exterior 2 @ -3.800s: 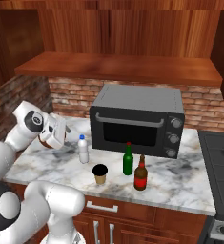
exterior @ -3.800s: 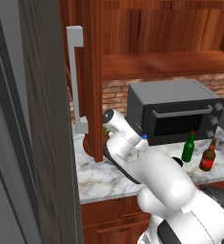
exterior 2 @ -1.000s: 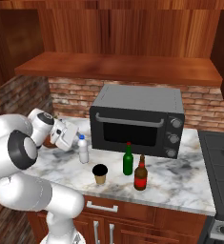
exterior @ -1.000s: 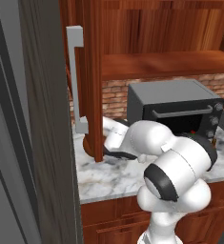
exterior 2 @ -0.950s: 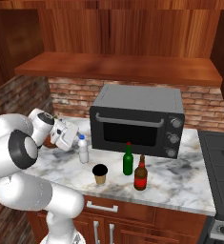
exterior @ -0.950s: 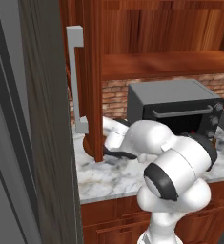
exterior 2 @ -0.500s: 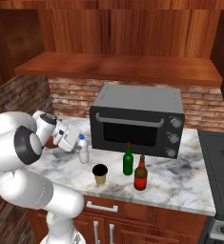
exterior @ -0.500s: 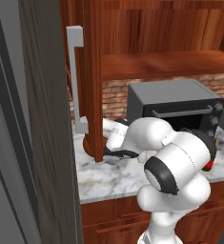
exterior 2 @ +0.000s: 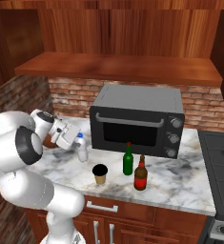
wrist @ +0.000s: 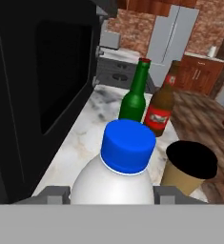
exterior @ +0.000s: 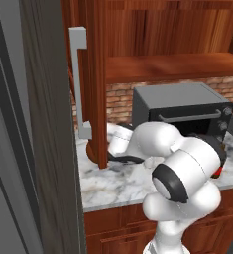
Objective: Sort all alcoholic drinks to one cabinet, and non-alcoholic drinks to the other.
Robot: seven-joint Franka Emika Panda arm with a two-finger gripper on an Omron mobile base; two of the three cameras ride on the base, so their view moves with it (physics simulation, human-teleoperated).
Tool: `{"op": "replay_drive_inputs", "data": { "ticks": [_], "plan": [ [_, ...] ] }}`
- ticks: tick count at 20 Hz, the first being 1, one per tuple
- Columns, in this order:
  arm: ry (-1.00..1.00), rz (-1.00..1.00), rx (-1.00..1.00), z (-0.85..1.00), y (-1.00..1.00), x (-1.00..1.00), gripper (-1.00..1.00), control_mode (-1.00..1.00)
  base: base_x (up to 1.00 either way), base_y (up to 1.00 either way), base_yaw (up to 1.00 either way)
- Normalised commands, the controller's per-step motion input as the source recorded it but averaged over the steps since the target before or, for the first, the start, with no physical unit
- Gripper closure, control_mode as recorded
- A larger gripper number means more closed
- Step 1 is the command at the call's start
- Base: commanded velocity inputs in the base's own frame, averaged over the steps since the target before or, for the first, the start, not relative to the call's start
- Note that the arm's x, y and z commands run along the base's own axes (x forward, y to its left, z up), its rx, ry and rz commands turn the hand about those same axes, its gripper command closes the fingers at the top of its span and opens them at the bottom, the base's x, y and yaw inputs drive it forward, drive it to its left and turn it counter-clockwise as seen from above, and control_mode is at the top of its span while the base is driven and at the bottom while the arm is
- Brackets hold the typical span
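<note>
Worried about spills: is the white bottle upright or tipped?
Upright: the white bottle stands on the counter, blue cap on top.

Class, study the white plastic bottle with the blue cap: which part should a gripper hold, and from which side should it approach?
Grip the white plastic bottle on its round upper body below the blue cap, approaching level from the counter's open left side. It stands upright, with the toaster oven behind and the coffee cup in front.

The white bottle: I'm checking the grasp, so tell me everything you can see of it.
The white bottle is small, of smooth plastic by its look, with a ribbed blue cap screwed on. It stands upright on the marble counter, left of the oven. The gripper brackets its body, one of the fingers on each side; firm contact can't be told. The coffee cup stands apart.
</note>
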Motion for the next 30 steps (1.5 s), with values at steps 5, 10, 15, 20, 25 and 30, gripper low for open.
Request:
{"op": "replay_drive_inputs", "data": {
  "ticks": [5, 10, 15, 20, 25, 30],
  "plan": [
    [0.00, 0.01, 0.01, 0.73, -0.17, -0.47, 1.00, -1.00, 0.00, 0.00, 0.00],
    [0.00, 0.13, 0.03, 0.61, -0.27, -0.58, 1.00, -1.00, 0.00, 0.00, 0.00],
    [0.01, 0.24, 0.09, 0.58, -0.24, -0.53, 1.00, -1.00, 0.00, 0.00, 0.00],
    [0.01, 0.34, 0.15, 0.64, -0.03, -0.44, 1.00, -1.00, 0.00, 0.00, 0.00],
    [0.00, 0.38, 0.13, 0.77, 0.00, -0.31, 1.00, -1.00, 0.00, 0.00, 0.00],
    [-0.04, 0.35, 0.05, 0.85, 0.00, -0.10, 1.00, -1.00, 0.00, 0.00, 0.00]
  ]
}}
